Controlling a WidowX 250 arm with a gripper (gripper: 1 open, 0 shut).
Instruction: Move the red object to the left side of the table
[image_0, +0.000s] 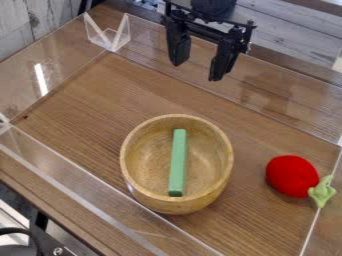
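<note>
Wooden bowl (177, 165) with green stick (178, 160) nearest, red toy fruit (293, 174) just beside it on the table (80, 110) at right, untouched; gripper (198, 57) wide open, empty, well apart: approach step, calling for a descent over the fruit.

The small round red object (291, 173) with a green leafy tip lies on the table (94, 105), right of the wooden bowl (177, 163).
</note>
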